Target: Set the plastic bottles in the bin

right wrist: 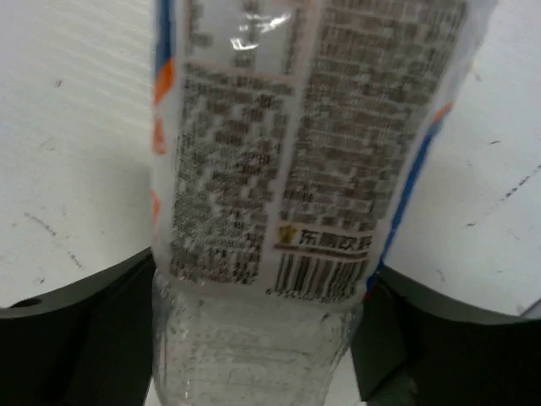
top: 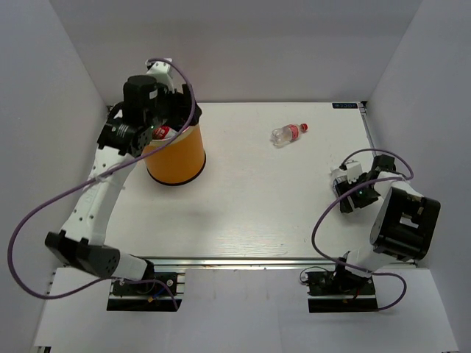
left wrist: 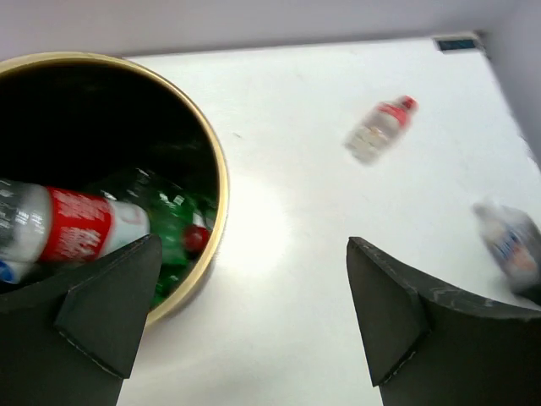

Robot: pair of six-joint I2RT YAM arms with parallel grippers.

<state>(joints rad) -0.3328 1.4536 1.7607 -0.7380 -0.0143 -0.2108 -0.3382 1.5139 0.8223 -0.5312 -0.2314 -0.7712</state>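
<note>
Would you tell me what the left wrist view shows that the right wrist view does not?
Left wrist only: the bin, with a red-labelled bottle and a green bottle in it, a red-capped bottle lying on the table, and the open left gripper. Right wrist only: the small print on the labelled bottle, close up between the fingers of the right gripper. Both: the white table; the blurred bottle at the left wrist view's right edge may be that same one.

The white table [top: 243,213] carries the orange bin [top: 176,158], a red-capped bottle [top: 288,133] and a white-labelled bottle [left wrist: 509,244].
</note>
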